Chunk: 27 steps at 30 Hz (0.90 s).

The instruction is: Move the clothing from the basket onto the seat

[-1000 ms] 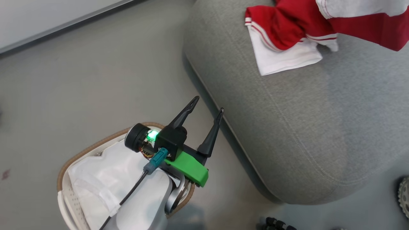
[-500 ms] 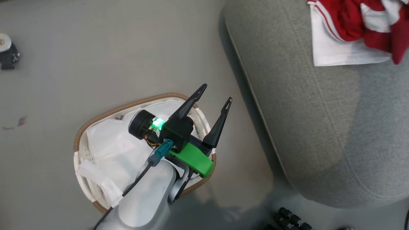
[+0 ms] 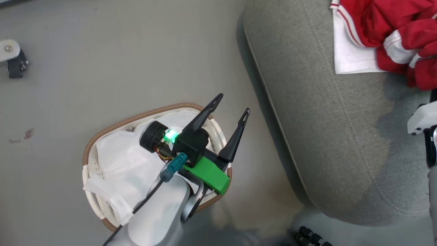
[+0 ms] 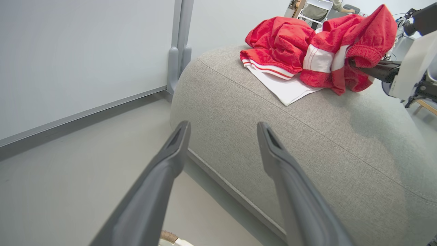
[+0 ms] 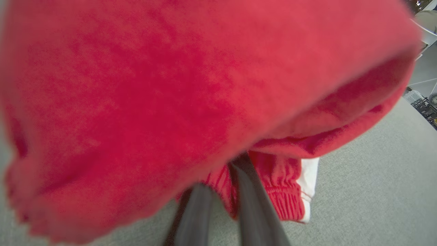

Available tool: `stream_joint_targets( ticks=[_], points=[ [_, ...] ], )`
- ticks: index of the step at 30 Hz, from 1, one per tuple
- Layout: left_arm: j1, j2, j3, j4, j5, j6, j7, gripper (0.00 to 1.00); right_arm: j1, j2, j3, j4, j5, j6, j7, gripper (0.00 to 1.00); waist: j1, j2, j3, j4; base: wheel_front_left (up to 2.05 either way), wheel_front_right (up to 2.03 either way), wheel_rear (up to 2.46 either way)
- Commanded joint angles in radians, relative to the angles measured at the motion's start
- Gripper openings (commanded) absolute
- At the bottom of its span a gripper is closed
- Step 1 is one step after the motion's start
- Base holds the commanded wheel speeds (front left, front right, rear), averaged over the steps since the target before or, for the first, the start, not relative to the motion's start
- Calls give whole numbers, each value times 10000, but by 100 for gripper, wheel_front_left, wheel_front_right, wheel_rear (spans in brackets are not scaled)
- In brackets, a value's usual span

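Note:
The basket (image 3: 112,127), white with a brown woven rim and white lining, stands on the floor beside the seat (image 3: 324,136). My left gripper (image 3: 233,103) hovers over the basket's right side, open, nothing between its fingers; it points at the seat (image 4: 307,136). Red and white clothing (image 3: 375,24) lies bunched on the seat's far part (image 4: 283,37). My right gripper (image 5: 218,174) is shut on a fold of this clothing (image 5: 136,85), its tips buried in the red fabric just above the seat (image 5: 375,177). The right gripper (image 4: 372,70) also reaches in from the right.
Grey floor surrounds the basket. A small wheeled fitting (image 3: 12,56) sits at the far left and a black ribbed part (image 3: 310,237) near the seat's corner. A white piece of my right arm (image 3: 421,118) hangs over the seat. A white wall with a grey post (image 4: 181,44) stands behind.
The head camera has swung, shifting the whole picture. The red garment has come down lower onto the seat, and part of my right arm has entered at the right edge. The left gripper stays open.

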Motion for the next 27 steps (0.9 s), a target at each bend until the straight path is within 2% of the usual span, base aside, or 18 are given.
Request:
stream_joint_targets(
  ticks=[1,10,19,27],
  points=[
    [193,46,-10,-8,-94,-37,3,100,209,40,-30,-138,70,-14,-4,100,-1,-1,-529,-336,0,0,0],
    [680,46,-124,149,-263,-37,5,100,986,248,346,-1443,610,-14,-2,100,-1,-1,-1798,-723,0,0,0],
    [1406,47,-44,215,-473,-10,3,100,1762,437,1044,-2712,1143,-14,-2,100,-1,-1,-2981,-740,0,0,0],
    [2151,46,224,261,-676,163,3,100,2581,300,1787,-2764,1140,-14,-2,100,-1,-1,-3831,-501,0,0,0]
  ],
)
